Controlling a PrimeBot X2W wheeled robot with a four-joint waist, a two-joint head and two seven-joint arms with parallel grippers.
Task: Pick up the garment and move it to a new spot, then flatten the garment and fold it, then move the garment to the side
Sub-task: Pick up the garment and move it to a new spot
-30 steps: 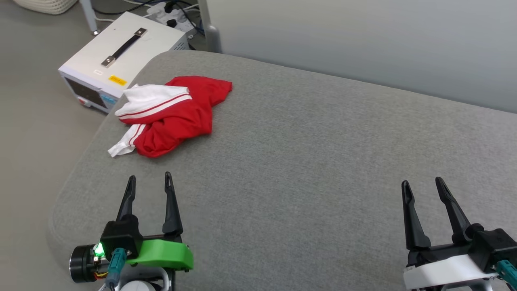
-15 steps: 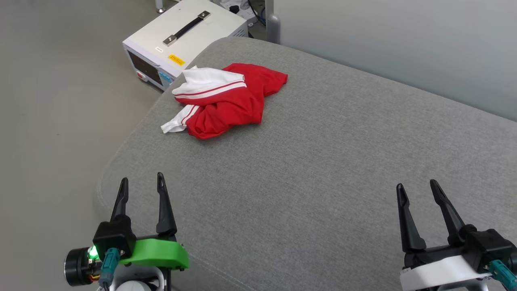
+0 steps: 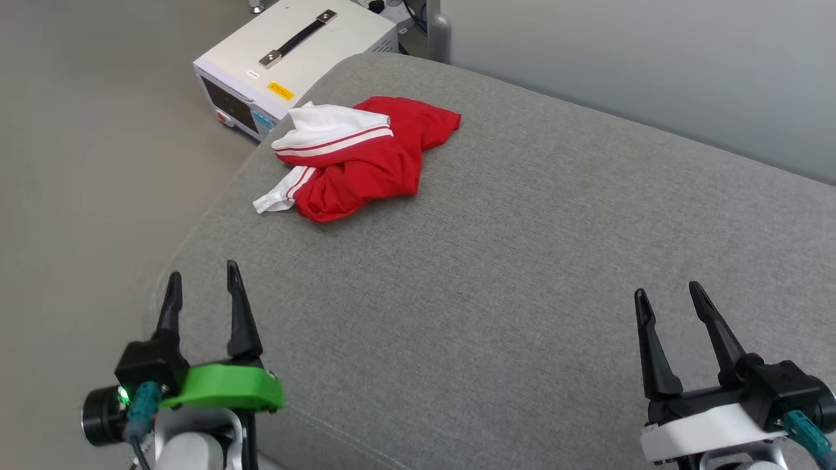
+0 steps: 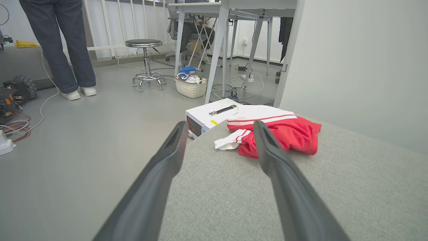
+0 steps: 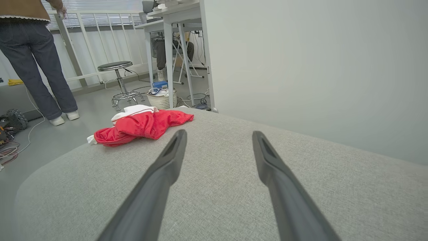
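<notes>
The garment (image 3: 366, 160) is a crumpled red T-shirt with a white sleeve and red-and-white stripe trim, bunched at the far left corner of the grey cushioned surface (image 3: 522, 274). It also lies ahead in the left wrist view (image 4: 277, 132) and far left in the right wrist view (image 5: 140, 127). My left gripper (image 3: 201, 290) stands open over the near left edge, well short of the shirt, nothing between its fingers. My right gripper (image 3: 666, 300) stands open at the near right, also holding nothing. Any lettering on the shirt is hidden in the folds.
A white equipment box (image 3: 294, 62) with a black handle sits on the floor just beyond the garment's corner. A pale wall (image 3: 653, 65) runs behind the surface. A person's legs (image 4: 67, 50), a stool (image 4: 145, 63), a basket (image 4: 191, 87) and table legs stand farther off.
The head camera has turned left, shifting the whole picture rightward. The garment lies as it did. My left gripper sits a little further left and higher in the picture; both stay open.
</notes>
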